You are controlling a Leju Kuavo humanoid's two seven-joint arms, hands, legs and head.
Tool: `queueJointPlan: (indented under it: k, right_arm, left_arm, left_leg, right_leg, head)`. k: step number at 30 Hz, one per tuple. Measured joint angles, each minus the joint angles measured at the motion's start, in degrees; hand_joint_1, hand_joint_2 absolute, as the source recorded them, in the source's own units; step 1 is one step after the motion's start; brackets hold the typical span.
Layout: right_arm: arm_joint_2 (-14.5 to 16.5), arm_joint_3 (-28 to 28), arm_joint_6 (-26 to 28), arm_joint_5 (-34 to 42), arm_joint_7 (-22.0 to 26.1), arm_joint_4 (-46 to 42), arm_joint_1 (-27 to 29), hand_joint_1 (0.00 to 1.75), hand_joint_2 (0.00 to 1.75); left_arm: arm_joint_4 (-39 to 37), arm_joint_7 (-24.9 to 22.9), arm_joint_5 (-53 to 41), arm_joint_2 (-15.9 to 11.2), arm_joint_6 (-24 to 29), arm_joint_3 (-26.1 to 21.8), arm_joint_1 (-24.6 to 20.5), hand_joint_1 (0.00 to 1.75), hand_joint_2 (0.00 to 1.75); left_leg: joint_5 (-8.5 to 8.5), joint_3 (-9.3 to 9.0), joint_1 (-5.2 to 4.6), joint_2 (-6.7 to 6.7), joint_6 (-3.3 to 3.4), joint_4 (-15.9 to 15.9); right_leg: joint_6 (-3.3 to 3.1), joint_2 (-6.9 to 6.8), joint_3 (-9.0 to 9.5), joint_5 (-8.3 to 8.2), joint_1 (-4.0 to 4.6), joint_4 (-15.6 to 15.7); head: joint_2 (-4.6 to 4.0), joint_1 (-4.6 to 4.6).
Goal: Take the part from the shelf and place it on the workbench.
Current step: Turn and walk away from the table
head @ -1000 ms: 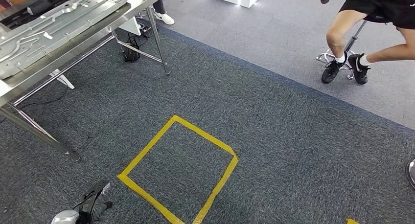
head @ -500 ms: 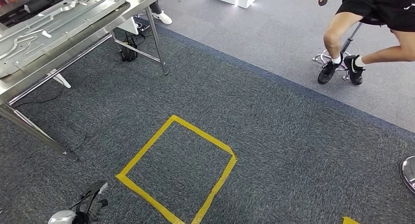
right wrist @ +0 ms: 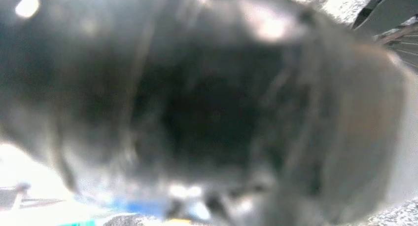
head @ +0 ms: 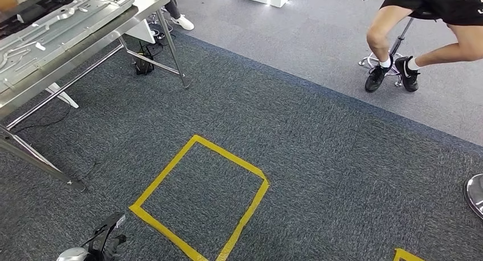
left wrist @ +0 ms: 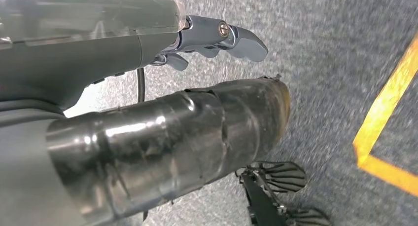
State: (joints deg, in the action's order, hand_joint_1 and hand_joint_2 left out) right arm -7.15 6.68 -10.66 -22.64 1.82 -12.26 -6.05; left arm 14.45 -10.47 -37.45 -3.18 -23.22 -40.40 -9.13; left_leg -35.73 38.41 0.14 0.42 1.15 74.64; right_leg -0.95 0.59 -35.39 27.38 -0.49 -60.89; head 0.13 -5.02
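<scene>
Dark grey carpet [head: 319,158] covers the floor, with a yellow tape square [head: 199,198] marked at about 6 o'clock and a stainless-steel tabletop [head: 85,33] at 10 o'clock bearing a long pressed sheet-metal panel [head: 51,30]. A seated person's legs [head: 393,44] are seen at 1 o'clock.

A dark, glossy cylindrical piece of the left hand [left wrist: 217,36] itself, wrapped in tape, shows in the left wrist view; the hand is open and empty, with fingertips showing above it. The right hand's state cannot be told: its view is a dark blur.

The part could slip during walking if the hold is loose, and a table leg [head: 174,47] could be struck on approach.
</scene>
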Motion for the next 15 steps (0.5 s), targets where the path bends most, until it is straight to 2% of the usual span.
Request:
queueJointPlan:
  k: [1,3,4,5,6,8,10,11,13,14,15]
  right_arm:
    - [0.01,0.01,-0.12,-0.09,-0.01,0.00,-0.02,0.00,0.00]
    - [0.25,0.01,-0.33,-0.32,-0.01,0.01,-0.11,0.00,0.00]
    - [0.45,0.02,-0.44,-0.41,-0.01,0.02,-0.17,0.00,0.00]
    - [0.66,0.02,-0.52,-0.51,-0.01,0.03,-0.23,0.00,0.00]
    - [0.83,0.03,-0.58,-0.59,-0.01,0.04,-0.26,0.00,0.00]
    - [0.82,0.05,-0.61,-0.72,-0.01,0.04,-0.29,0.00,0.00]
    - [0.76,0.05,-0.66,-0.79,-0.01,0.03,-0.31,0.00,0.00]
    - [0.71,0.05,-0.68,-0.81,0.00,0.03,-0.34,0.00,0.00]
    - [0.63,0.05,-0.70,-0.85,0.00,0.03,-0.38,0.00,0.00]
    - [0.57,0.05,-0.70,-0.87,0.01,0.04,-0.35,0.00,0.00]
    - [0.49,0.05,-0.70,-0.88,0.00,0.05,-0.30,0.00,0.00]
  left_arm:
    - [-0.03,-0.02,0.15,-0.02,-0.09,0.17,0.02,0.00,0.00]
    - [-0.05,-0.04,0.38,-0.33,-0.18,0.48,-0.08,0.00,0.00]
    - [-0.05,-0.08,0.44,-0.62,-0.19,0.61,-0.20,0.00,0.00]
    - [-0.05,-0.12,0.54,-0.93,-0.19,0.72,-0.33,0.00,0.00]
    - [-0.05,-0.18,0.65,-1.20,-0.19,0.83,-0.43,0.00,0.00]
    - [-0.05,-0.32,0.86,-1.39,-0.19,1.04,-0.53,0.00,0.00]
    - [-0.07,-0.46,1.06,-1.27,-0.28,1.27,-0.59,0.00,0.00]
    - [-0.09,-0.52,1.18,-1.14,-0.36,1.38,-0.62,0.00,0.00]
    - [-0.16,-0.61,1.38,-0.92,-0.45,1.52,-0.64,0.00,0.00]
    - [-0.19,-0.64,1.41,-0.81,-0.47,1.56,-0.62,0.00,0.00]
    - [-0.22,-0.66,1.45,-0.73,-0.47,1.57,-0.59,0.00,0.00]
  left_leg:
    - [1.98,-1.14,-0.59,-0.05,0.78,-2.55]
    - [6.22,-4.77,-2.08,-0.15,2.86,-10.34]
    - [7.50,-6.10,-2.62,-0.17,3.73,-13.30]
    - [8.06,-6.80,-2.98,-0.18,4.36,-14.99]
    - [8.19,-7.01,-3.09,-0.16,4.69,-15.74]
    - [9.18,-8.10,-3.11,-0.07,5.08,-18.55]
    - [10.47,-9.82,-2.65,0.08,5.29,-22.13]
    - [10.92,-10.38,-2.29,0.18,5.07,-23.25]
    - [11.10,-10.25,-1.83,0.25,4.61,-23.28]
    - [10.87,-10.09,-1.53,0.28,4.21,-22.86]
    - [10.52,-9.92,-1.16,0.30,3.71,-22.23]
  right_leg:
    - [-0.08,0.04,0.15,0.03,0.19,0.01]
    - [-0.21,0.07,0.48,0.05,0.32,0.15]
    - [-0.20,0.06,0.52,-0.06,0.18,0.31]
    - [-0.10,0.04,0.46,-0.26,-0.04,0.55]
    - [0.07,-0.01,0.45,-0.56,-0.29,0.94]
    - [0.37,-0.08,0.84,-1.08,-0.46,1.90]
    - [0.62,-0.12,0.40,0.18,-0.25,0.58]
    - [0.83,-0.13,-0.74,1.79,-0.25,-2.03]
    - [1.72,-0.12,-3.78,4.95,-0.63,-8.69]
    - [2.25,-0.18,-4.75,5.48,-0.94,-10.94]
    - [2.82,-0.24,-4.80,4.92,-1.32,-11.21]
  head:
    - [0.00,0.00]
    - [0.00,0.08]
    - [0.00,0.08]
    - [0.00,0.06]
    - [0.00,-0.02]
    - [0.00,-0.26]
    - [0.00,-0.45]
    - [0.00,-0.56]
    - [0.00,-0.79]
    - [0.00,-0.78]
    - [0.00,-0.79]
